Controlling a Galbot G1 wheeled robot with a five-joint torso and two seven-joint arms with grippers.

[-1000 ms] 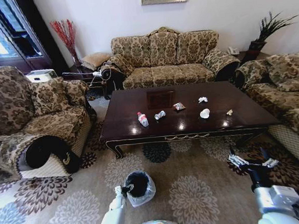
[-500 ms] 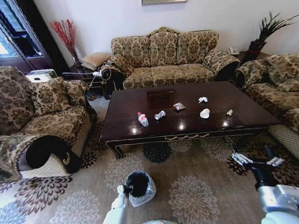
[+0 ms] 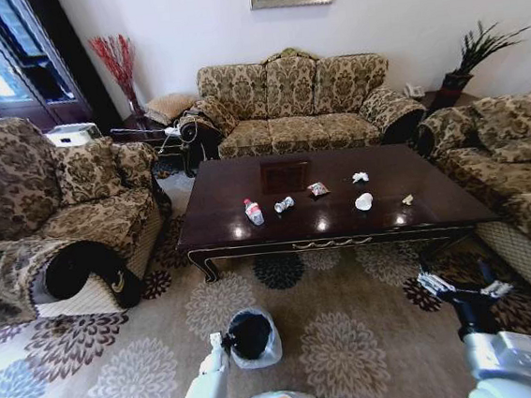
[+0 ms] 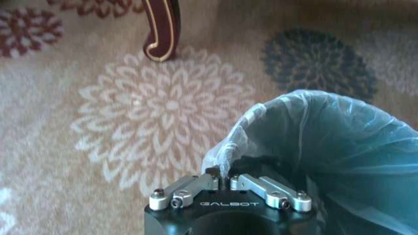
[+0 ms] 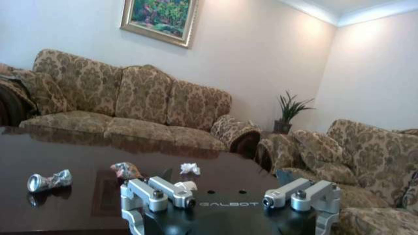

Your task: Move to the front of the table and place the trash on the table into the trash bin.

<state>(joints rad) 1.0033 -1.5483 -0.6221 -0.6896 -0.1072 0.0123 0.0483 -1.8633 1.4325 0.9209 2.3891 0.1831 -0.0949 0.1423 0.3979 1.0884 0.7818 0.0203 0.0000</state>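
The dark glossy table (image 3: 245, 177) stands ahead of me on the carpet. On it lie pieces of trash: a small bottle with red (image 3: 254, 211), a shiny crushed can, a wrapper (image 3: 318, 189), crumpled white paper (image 3: 360, 177), a white cup (image 3: 365, 202) and a yellowish bit (image 3: 408, 200). The trash bin (image 3: 251, 337) sits low at my left, off the table. My left gripper (image 4: 226, 182) is shut on the bin's bag rim (image 4: 228, 147). My right gripper (image 3: 457, 286) hangs open and empty at the lower right, short of the table's front edge.
Patterned sofas surround the table: one behind (image 3: 294, 102), one at the left (image 3: 50, 210), one at the right (image 3: 516, 165). A carved table leg (image 4: 160, 29) stands near the bin. Open carpet (image 3: 344, 332) lies between me and the table.
The left gripper and the bin have shifted slightly to the right and toward me. The right gripper has drifted a little right and lower. The table and trash stay put.
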